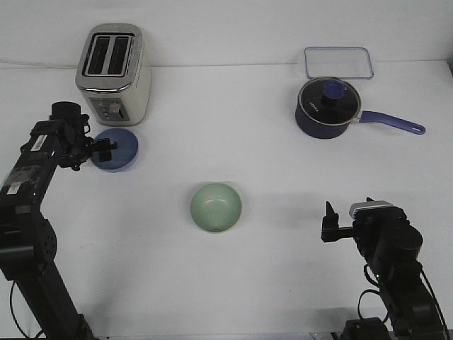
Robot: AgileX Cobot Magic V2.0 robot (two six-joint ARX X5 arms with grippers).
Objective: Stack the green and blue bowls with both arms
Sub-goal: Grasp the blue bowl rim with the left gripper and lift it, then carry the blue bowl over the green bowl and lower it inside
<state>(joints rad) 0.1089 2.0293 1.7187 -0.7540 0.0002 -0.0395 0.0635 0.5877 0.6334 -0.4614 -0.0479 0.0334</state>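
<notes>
The light blue bowl (pixel 120 149) sits on the white table just in front of the toaster, at the left. My left gripper (pixel 106 150) is at the bowl's left rim, with its fingers over the edge. I cannot tell whether they have closed on the rim. The pale green bowl (pixel 216 207) sits upright and alone at the table's middle. My right gripper (pixel 329 221) hovers low at the front right, well to the right of the green bowl. It holds nothing, and its fingers stand wide open.
A silver toaster (pixel 113 71) stands at the back left, right behind the blue bowl. A dark blue lidded saucepan (pixel 327 108) with a long handle stands at the back right. A clear flat lid (pixel 338 62) lies behind it.
</notes>
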